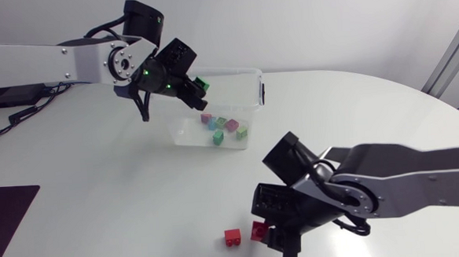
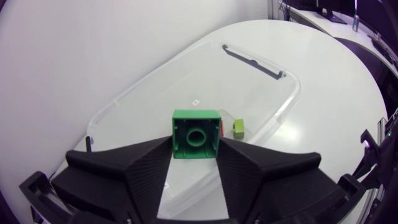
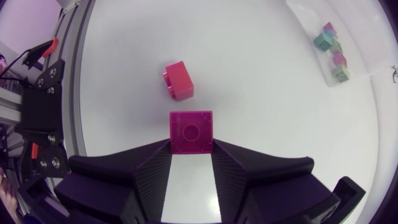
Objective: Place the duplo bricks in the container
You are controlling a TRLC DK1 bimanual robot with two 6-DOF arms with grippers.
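**Left gripper** (image 2: 196,148), clenched on a green brick (image 2: 196,127). Both wedge fingers press the brick's opposite side walls, and its hollow underside is turned to the wrist camera. The brick hangs above the open clear container (image 2: 261,67), inside the outline of the rim, so the step in hand is judged to be the release. Below it, on the container floor, lies a lime brick (image 2: 239,128). The head view shows several more bricks (image 1: 221,123) grouped at one end.

**Right gripper** (image 3: 191,147), likewise grasping a red brick (image 3: 191,127) by two flat sides. It is low over the table (image 3: 267,93) and well apart from the container. Whether this brick has left the surface cannot be told from these views. Just ahead of it a red brick (image 3: 178,81) rests loose on the table.

**Handling** (a judgement). The bricks look light, rigid and hard, of moulded plastic with smooth, somewhat slippery faces. The parallel side walls give a surer hold than the studded top, and a short drop should do no harm.
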